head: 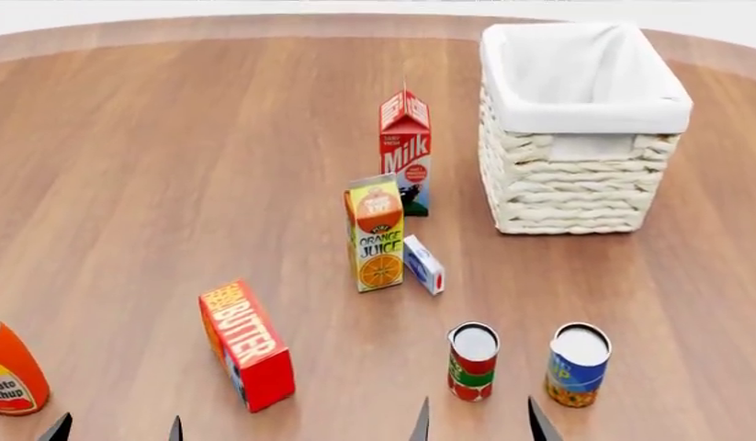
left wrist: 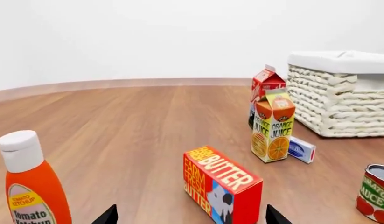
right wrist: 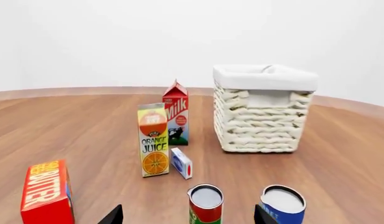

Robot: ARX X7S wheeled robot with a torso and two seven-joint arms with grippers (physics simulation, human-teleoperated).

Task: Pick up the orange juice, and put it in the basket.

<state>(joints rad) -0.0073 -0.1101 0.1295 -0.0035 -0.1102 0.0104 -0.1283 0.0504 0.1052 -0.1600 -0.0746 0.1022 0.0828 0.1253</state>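
Looking through my left wrist, I saw the orange juice upright, untouched, near the basket; my left claw gaped empty. From the head, the carton stood on the table beside the milk. My right claw also gaped; everything remained to do
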